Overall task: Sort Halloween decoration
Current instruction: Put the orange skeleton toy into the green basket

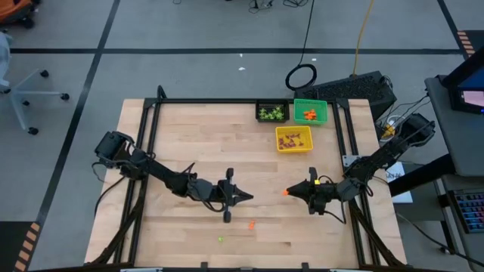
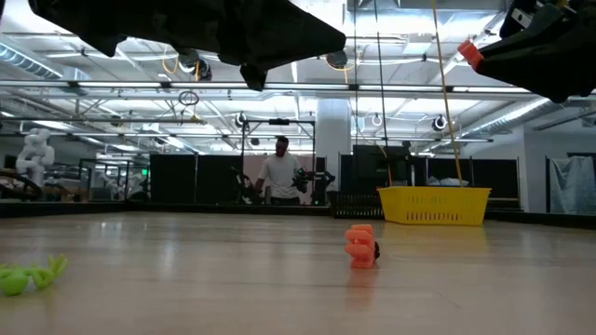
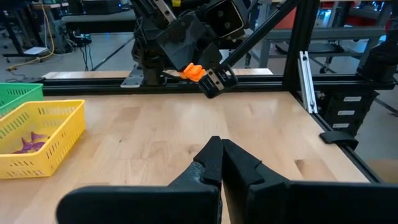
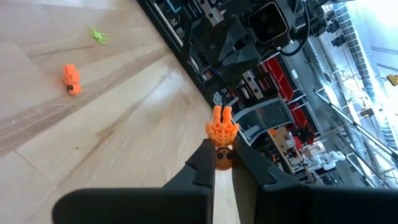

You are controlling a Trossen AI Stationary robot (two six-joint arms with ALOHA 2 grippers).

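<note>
Right gripper, right of centre in the high frame, is clamped on a ribbed orange plastic skeleton trinket, body partly hidden between fingers. Left gripper is closed, empty, centre frame. Small lumpy orange trinket and spindly light-green one lie lower centre on the pale wooden table; shapes are hard to resolve. Yellow mesh bin sits upper right.

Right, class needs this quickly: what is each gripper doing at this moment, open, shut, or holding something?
Left gripper: shut, holding nothing, above the table.
Right gripper: shut on an orange trinket, lifted off the table.
</note>
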